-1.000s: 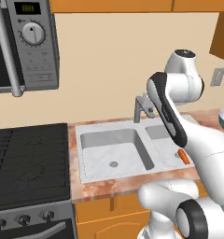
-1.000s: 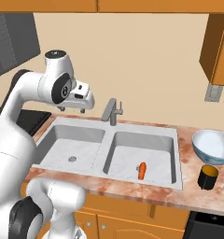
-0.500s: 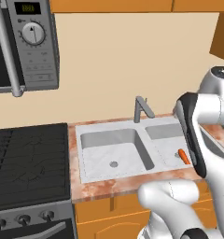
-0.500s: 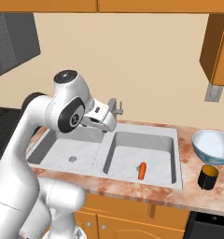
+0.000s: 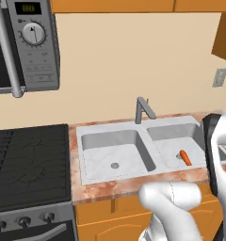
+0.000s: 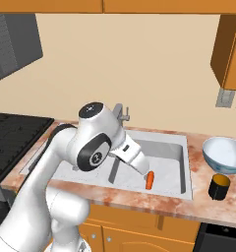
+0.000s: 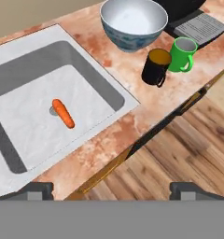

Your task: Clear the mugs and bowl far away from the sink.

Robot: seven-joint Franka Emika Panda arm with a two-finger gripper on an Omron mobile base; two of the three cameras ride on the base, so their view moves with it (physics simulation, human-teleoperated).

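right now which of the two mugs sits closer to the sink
The black mug with the orange inside. It stands between the sink and the green mug, which is further out along the counter.

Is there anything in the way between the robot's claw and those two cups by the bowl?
Nothing visible. In the hand view, bare counter lies between the gripper and the black mug, with the green mug and bowl just beyond.

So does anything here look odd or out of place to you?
One thing: a carrot lies loose in the right basin of the sink, over the drain. Otherwise things look tidy: the bowl, black mug and green mug stand upright together on the counter beside the sink, with no spill or damage visible.
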